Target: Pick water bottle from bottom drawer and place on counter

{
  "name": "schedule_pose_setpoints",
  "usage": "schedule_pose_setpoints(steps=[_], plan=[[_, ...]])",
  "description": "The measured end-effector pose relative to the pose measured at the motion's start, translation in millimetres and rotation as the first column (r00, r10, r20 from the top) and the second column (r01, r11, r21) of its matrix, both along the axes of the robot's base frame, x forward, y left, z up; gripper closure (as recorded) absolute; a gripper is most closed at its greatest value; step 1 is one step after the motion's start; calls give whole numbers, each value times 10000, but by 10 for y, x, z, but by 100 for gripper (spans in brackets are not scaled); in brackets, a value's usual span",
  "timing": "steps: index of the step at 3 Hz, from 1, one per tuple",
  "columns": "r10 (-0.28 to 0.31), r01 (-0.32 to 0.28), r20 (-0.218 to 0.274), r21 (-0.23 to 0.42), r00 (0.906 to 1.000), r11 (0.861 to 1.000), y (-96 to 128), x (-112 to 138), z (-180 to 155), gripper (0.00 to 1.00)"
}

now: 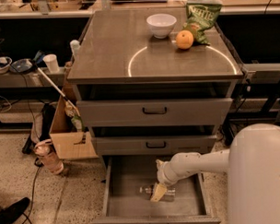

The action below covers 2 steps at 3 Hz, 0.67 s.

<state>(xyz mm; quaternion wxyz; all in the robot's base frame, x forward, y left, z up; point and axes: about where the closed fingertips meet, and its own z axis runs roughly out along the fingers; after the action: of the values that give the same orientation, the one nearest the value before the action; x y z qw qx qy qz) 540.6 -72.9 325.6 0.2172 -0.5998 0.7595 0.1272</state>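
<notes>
My claw (157,192) low inside open bottom drawer (129,204), directly over water bottle (145,190). Bottle lies on its side on drawer floor, one end showing left of claw. Claw spread. Above claw: two closed drawers (154,112). Farthest: counter (110,50) with bowl (161,24), orange (184,39), chip bag (202,17).
</notes>
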Motion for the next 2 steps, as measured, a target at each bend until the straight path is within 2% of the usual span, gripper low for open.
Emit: schedule_pose_setpoints(steps=[2], plan=[[-30, 10, -329, -598, 9995, 9982, 27, 62, -373, 0]])
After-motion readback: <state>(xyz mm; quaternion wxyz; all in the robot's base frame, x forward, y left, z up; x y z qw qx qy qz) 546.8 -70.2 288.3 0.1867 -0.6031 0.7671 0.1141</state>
